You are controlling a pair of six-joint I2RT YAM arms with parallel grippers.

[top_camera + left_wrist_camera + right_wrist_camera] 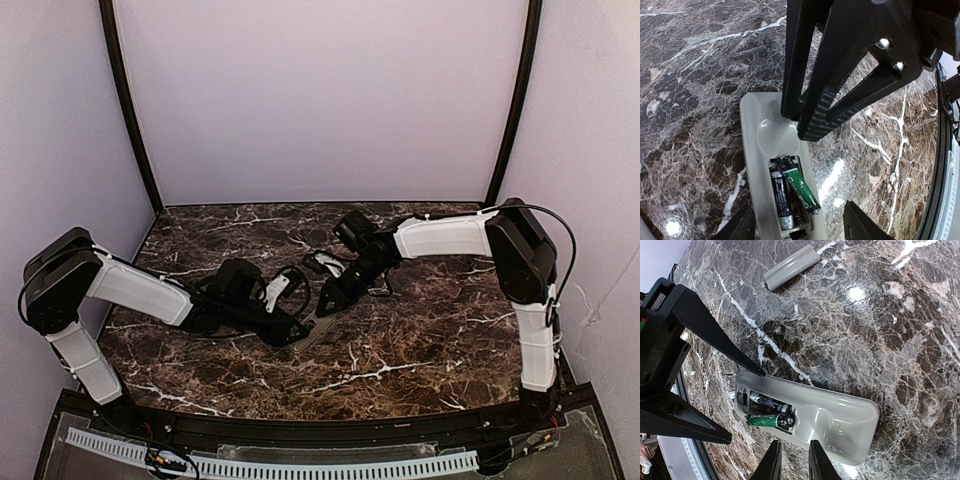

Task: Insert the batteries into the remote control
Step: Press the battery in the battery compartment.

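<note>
The small, flat, pale grey-backed remote control (840, 422) lies face down on the dark marble-patterned desk (900, 340), with its battery bay uncovered. It sits directly under the left end effector (799, 216) and against the tips of the right end effector (794, 450).

The left end effector is spread wide and holds nothing. Its two fingers hang either side of the bay end of the remote control. The right end effector is drawn almost together, and its tips meet the remote control's long edge near the closed end of the shell. I cannot tell whether it pinches the rim or only presses on it.

Between the left fingers, the slim black battery (780, 197) lies straight in its slot. Beside it, the slim green-labelled battery (802, 190) sits askew, with one end riding up over the bay's side wall. Well beyond the right end effector's tips, the grey curved battery cover (791, 267) rests on the desk by itself.

The step in hand looks like seating the second cell. Next, the left end effector would have to come down on the raised end of the green-labelled battery and push it flat against its spring. Meanwhile the right one should keep the shell from sliding. The cover is not yet fitted.
</note>
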